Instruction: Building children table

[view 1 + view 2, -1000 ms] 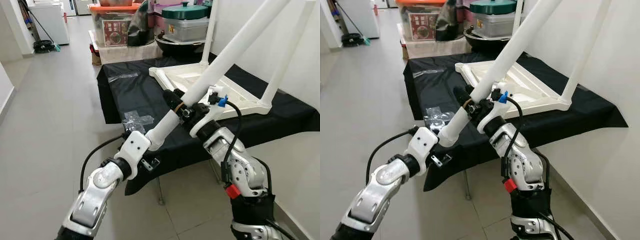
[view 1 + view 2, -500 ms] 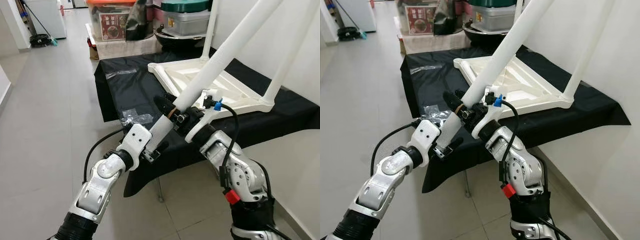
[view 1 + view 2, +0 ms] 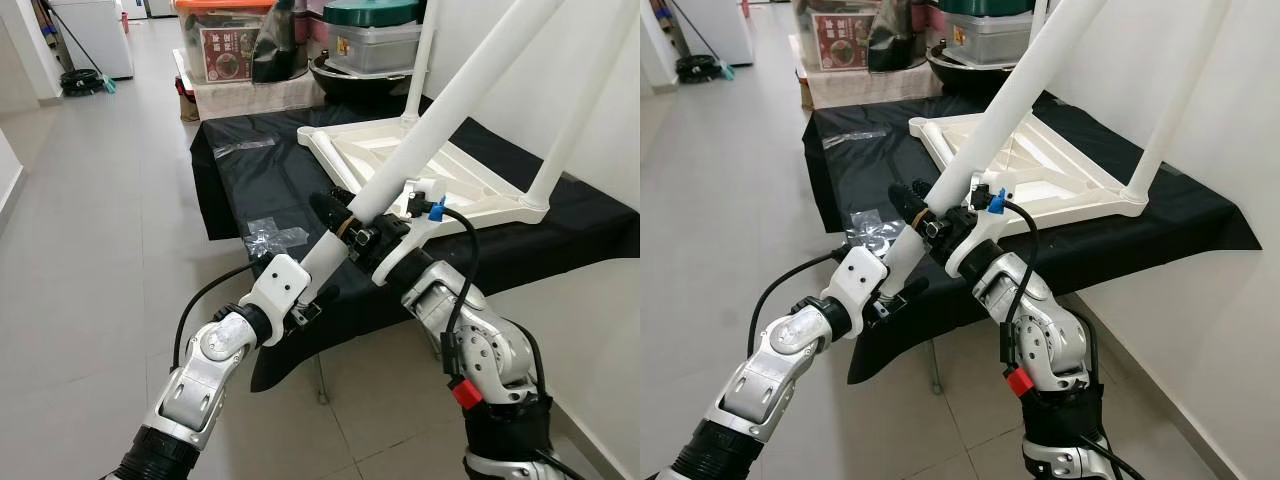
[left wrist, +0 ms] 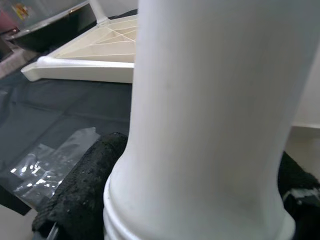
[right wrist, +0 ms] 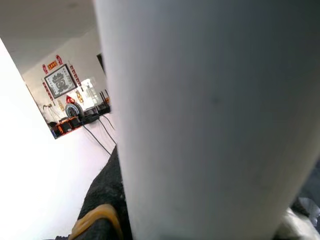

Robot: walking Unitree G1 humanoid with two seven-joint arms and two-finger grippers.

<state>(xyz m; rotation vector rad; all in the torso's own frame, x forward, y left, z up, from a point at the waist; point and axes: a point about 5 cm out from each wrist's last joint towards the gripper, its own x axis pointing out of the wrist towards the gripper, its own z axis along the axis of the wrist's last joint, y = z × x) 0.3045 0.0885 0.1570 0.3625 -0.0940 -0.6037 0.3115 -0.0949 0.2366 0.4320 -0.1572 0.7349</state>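
A low counter [image 3: 560, 235] draped in black cloth [image 3: 250, 190] carries the white tabletop [image 3: 440, 185] — lying upside down, ribs showing — with clear plastic bags [image 3: 275, 238] near the front edge and another [image 3: 245, 146] toward the back.

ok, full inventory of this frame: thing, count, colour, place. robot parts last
Long white plastic table leg: 1, white, slanting up from both grippers toward the top right.
Upturned white plastic tabletop: 1, white, ribbed underside up, on the black cloth.
Fitted white table legs: 2, white, standing up from the tabletop's corners.
Black cloth: 1, black, draped over the low table.
Clear plastic bags: 2, transparent, on the cloth, one near its front edge, one further back.
Clear storage box with orange lid: 1, beyond the cloth.
Grey plastic box with green lid: 1, beyond the cloth.
Black wok: 1, under the grey box.
Left gripper: 1, black, jaws shut on the leg's lower end.
Right gripper: 1, black, jaws shut on the leg higher up.
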